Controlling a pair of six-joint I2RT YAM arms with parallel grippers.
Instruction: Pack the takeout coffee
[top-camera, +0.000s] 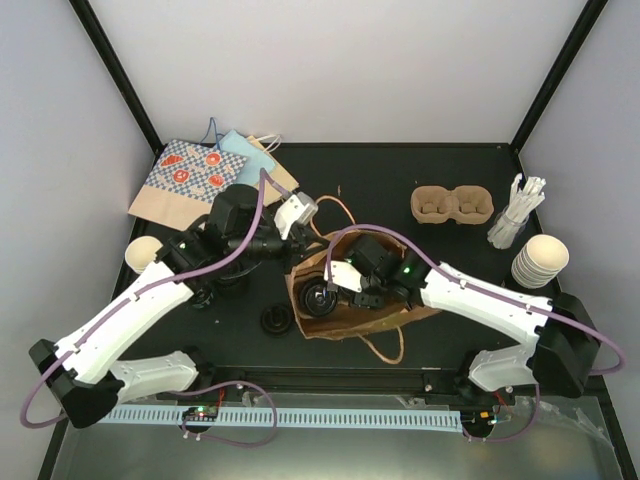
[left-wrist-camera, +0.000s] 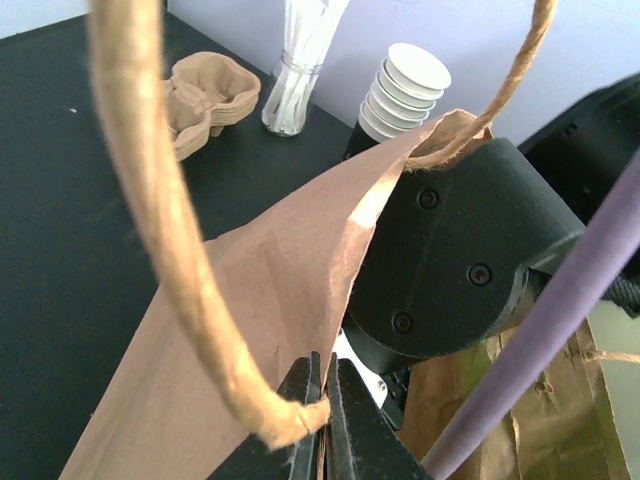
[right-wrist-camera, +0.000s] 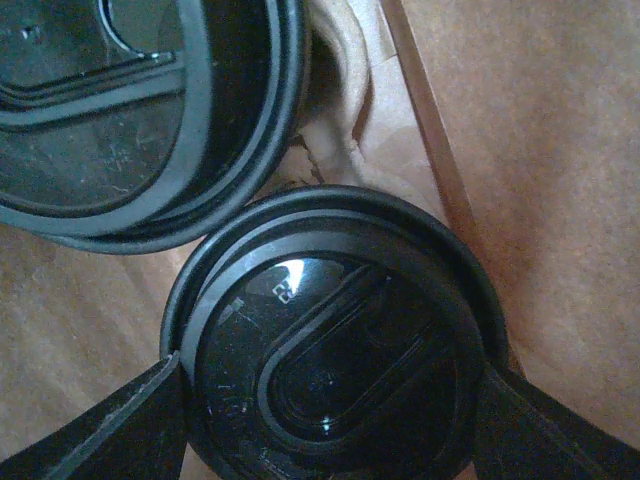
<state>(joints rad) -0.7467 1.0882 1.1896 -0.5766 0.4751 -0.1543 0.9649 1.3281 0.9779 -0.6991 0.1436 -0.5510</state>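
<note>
A black lid (right-wrist-camera: 330, 350) lies inside the brown paper bag (top-camera: 345, 325), and the right gripper (right-wrist-camera: 330, 405) has one finger on each side of its rim, gripping it. The cup under it is hidden, so I judge, but cannot confirm, that it is a lidded cup. A second lid (right-wrist-camera: 130, 90) lies just beside it, the two rims close to touching. The left gripper (left-wrist-camera: 322, 400) is clamped shut on the bag's upper edge, by the twine handle (left-wrist-camera: 150, 200), lifting the mouth open.

By this reading, two coffees are in or going into the bag, so packing is well along. The cup carrier (top-camera: 452, 205) sits unused on the table (top-camera: 400, 170), well apart at the far right. Its two hollows look empty. A loose lid (top-camera: 275, 318) lies just outside the bag's mouth, and a single cup (top-camera: 143, 253) stands at the far left.

Near the carrier are a stack of cups (top-camera: 540, 262) and a jar of white stirrers (top-camera: 515, 215). Patterned paper packets (top-camera: 195, 175) lie at the far left. The right arm crosses over the bag's opening, and the lifted wall crowds the right arm's way out.
</note>
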